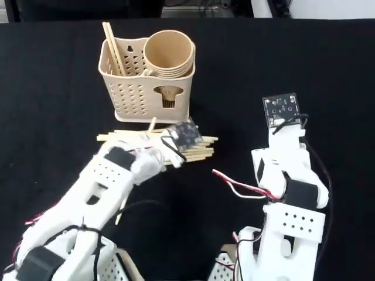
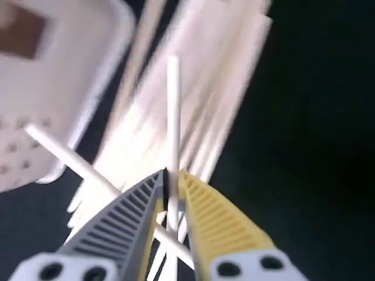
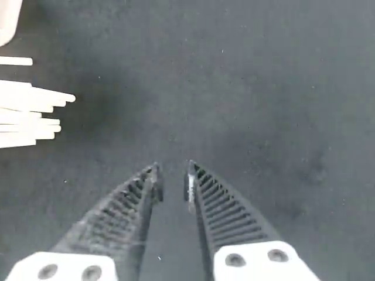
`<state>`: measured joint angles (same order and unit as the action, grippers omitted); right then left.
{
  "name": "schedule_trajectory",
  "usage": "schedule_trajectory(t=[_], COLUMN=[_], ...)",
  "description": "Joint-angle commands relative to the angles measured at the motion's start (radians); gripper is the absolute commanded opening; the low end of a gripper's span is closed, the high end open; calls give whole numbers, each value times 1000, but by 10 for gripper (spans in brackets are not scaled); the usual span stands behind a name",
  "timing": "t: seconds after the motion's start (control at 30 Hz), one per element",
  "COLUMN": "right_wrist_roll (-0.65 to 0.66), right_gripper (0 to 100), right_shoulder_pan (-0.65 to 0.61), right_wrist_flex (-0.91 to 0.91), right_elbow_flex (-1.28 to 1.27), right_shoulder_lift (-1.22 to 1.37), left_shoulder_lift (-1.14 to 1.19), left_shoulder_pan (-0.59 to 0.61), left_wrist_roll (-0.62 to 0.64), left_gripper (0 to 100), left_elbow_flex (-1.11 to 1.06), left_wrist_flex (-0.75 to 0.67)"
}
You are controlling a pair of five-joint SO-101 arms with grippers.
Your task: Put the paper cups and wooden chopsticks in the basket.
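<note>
**A:** Which step is this?

**B:** The paper cups (image 1: pixel 169 52) look done. They sit stacked inside the basket (image 1: pixel 132 93), with upright chopsticks (image 1: pixel 113 47) standing in it beside them. What remains is the pile of wooden chopsticks (image 1: pixel 126 137) lying on the black table (image 1: pixel 58 88), just in front of the basket.

**A:** And the left gripper (image 2: pixel 171 175)?

**B:** It's over that pile, fingers pinched nearly together on a single chopstick (image 2: pixel 173 105) that points toward the basket.

**A:** The right gripper (image 3: pixel 173 175)?

**B:** It's well apart from the basket, off to one side over bare table. Its fingers are a narrow gap apart and hold nothing.

**A:** What does the next move call for?

**B:** I'd say lift the stick clear, tip it upright over the basket's rim, then let go. A crossing chopstick (image 2: pixel 64 158) lies against the held one and could drag along.
</note>
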<state>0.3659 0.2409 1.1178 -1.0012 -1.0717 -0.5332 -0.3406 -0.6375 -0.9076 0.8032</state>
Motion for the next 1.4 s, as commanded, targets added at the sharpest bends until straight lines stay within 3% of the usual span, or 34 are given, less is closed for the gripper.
schedule_trajectory(t=[0.0,0.5,0.8,0.9,1.07,1.37], right_wrist_roll=[-2,-3,-2,-2,-2,-2], right_gripper=[81,81,81,81,81,81], right_shoulder_pan=[6,-6,-21,-20,-15,-14], right_wrist_flex=[-20,-60,-60,-60,-60,-60], right_elbow_flex=[8,-28,-33,-33,-33,-33], right_shoulder_lift=[-4,-4,-4,-4,-4,-4], left_shoulder_lift=[-89,-589,-879,-910,-910,-847], left_shoulder_pan=[53,67,127,160,222,318], left_wrist_roll=[57,324,364,394,583,740], left_gripper=[30,30,29,29,29,29], left_elbow_flex=[24,-62,-209,-219,-174,51], left_wrist_flex=[5,-23,-265,-362,-509,-615])
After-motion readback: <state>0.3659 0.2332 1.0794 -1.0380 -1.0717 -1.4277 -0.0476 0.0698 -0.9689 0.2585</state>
